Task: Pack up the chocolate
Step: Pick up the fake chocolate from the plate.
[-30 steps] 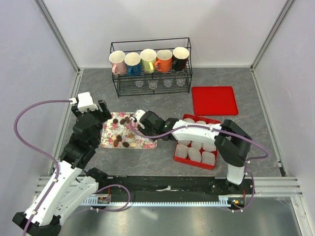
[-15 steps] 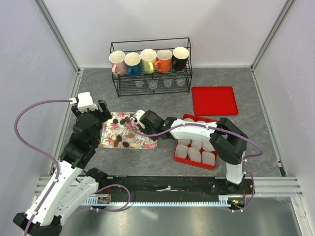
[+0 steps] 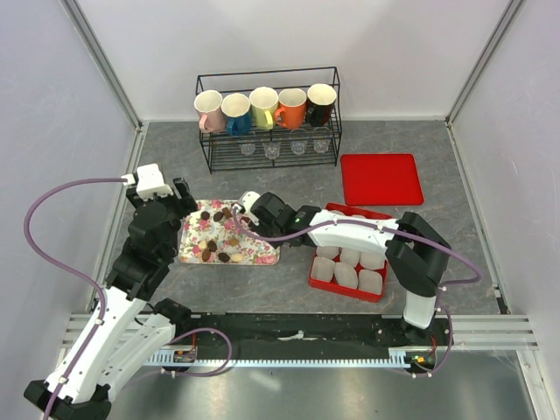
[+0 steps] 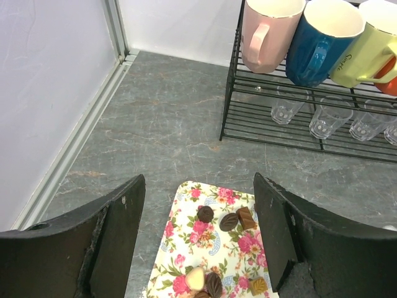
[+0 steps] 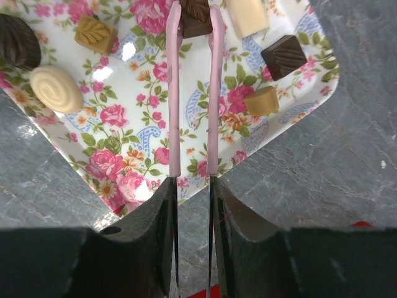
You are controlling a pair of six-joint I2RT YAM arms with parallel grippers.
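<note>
Right gripper (image 5: 195,7) narrow, pinching dark chocolate (image 5: 195,23) at floral tray (image 5: 133,139), toward left edge of desk (image 3: 289,179), left gripper (image 4: 198,186) spread wide.

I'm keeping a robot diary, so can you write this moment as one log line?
right claw: shut on dark chocolate | over flowery tray | left claw: open, empty

– What is seen between the two black fingers (image 4: 118,242) of the left end effector (image 4: 198,186), which are held wide apart?
– A flowered tray (image 4: 181,248) is seen, laid on the grey surface (image 4: 161,124). Brown chocolate (image 4: 229,221) is laid on it, with one cream piece (image 4: 195,277).
– And behind?
– A black wire rack (image 4: 279,133) is set there. Pink (image 4: 270,31), blue (image 4: 325,40) and yellow (image 4: 366,46) mugs are kept on top, with glasses (image 4: 288,107) below.
</note>
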